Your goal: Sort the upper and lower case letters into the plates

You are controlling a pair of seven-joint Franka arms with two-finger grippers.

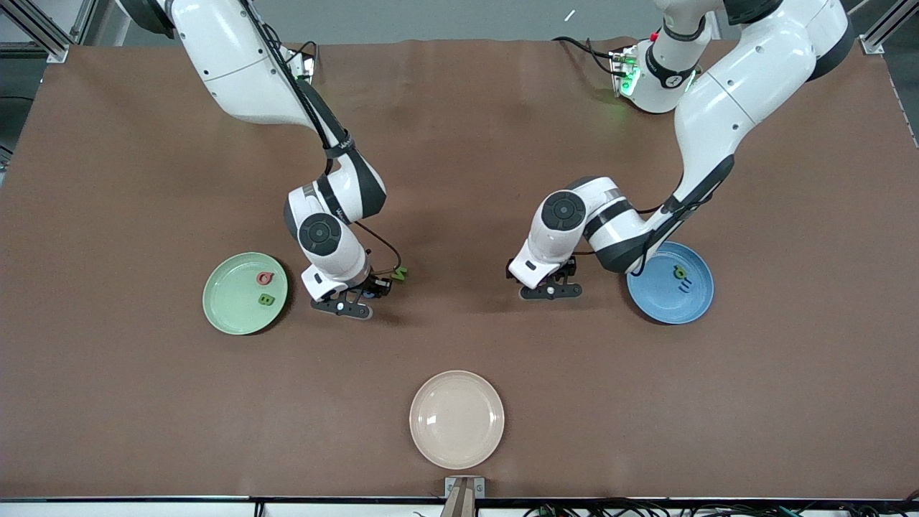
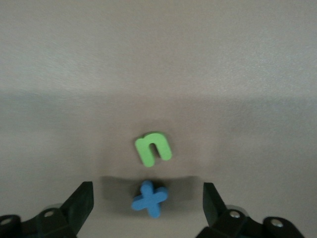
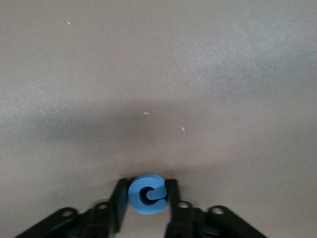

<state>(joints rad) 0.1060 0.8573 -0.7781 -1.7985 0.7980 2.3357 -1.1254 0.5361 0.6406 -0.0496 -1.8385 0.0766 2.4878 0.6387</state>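
My right gripper [image 3: 147, 184] is down at the table beside the pale green plate [image 1: 228, 305] and is shut on a blue round letter [image 3: 147, 194]. A green letter [image 1: 399, 273] lies on the table close to this gripper [image 1: 344, 300]. In the pale green plate lie a pink-red letter [image 1: 265, 278] and a green letter [image 1: 266, 299]. My left gripper [image 2: 147, 187] is low over the table beside the blue plate [image 1: 659, 300], open, with a blue x [image 2: 149, 199] untouched between its fingers. A green n [image 2: 153, 148] lies just past the x. The blue plate holds a green letter [image 1: 679, 271] and a blue letter [image 1: 686, 286].
A cream-white plate [image 1: 456, 418] sits near the table edge closest to the front camera, midway between the two arms. A grey bracket [image 1: 464, 492] sticks up at that edge. Brown table surface spreads around all three plates.
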